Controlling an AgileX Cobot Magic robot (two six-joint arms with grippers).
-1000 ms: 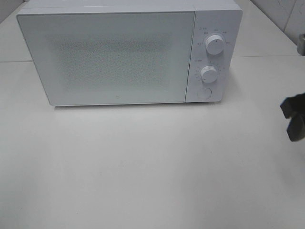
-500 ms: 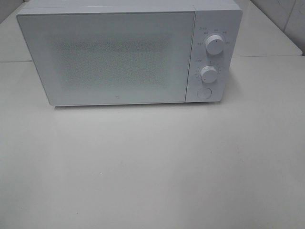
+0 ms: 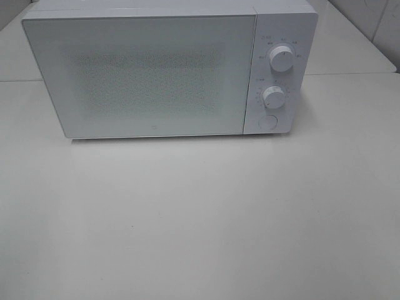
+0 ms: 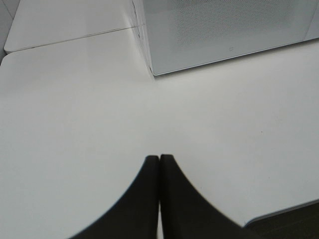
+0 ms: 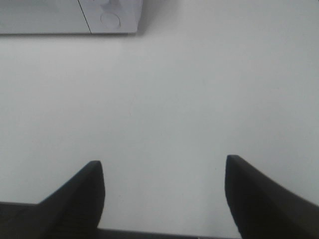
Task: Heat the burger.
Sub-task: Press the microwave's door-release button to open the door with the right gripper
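On the white table (image 3: 200, 219) sits a white microwave (image 3: 144, 75), and that's pretty much all I've got on the overhead feed. Its door (image 3: 140, 78) is closed flush, and the speckled panel is too cloudy to see through. To the right of the door are two dials, upper dial (image 3: 282, 59) above lower dial (image 3: 274, 97), with a round button (image 3: 267, 122) under them.

The left gripper (image 4: 159, 164) hangs over bare table, out in front of the microwave's door-side corner, with its two dark fingers (image 4: 144, 199) pressed together and nothing between them. The right gripper (image 5: 163, 162) is out in front of the button end, jaws spread wide apart and empty, with just tabletop showing between them.

As for the burger, I can't tell where it is from any of my feeds.
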